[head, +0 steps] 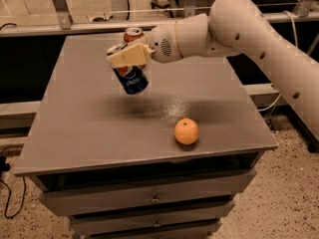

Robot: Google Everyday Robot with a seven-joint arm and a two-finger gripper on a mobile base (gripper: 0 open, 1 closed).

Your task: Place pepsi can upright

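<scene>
Clamped around the upper end of the pepsi can (132,81), the gripper (116,55) is being seen up and to the left of the orange (186,131), well apart from it. Its 2 cream fingers (130,57) are being pressed against the can's top part, so the claw is being closed down to the can's width, and nothing else is being gripped.

The pepsi can is being carried directly beneath the claw, hanging out below the fingers, with its blue body and round logo being turned toward the camera. It is being held tilted: its lower end is being leaned toward the orange's side, while its upper end is being hidden behind the fingers. The can is being held in the air above the grey table (70,133), and a soft shadow is being cast on the tabletop under it, to the left of the orange.

1 red can (133,34) is being partly hidden behind the claw, farther from the orange than the pepsi can is; whether it is being touched by the claw cannot be told. The white arm (239,24) is being stretched in from above and to the right of the orange.
</scene>
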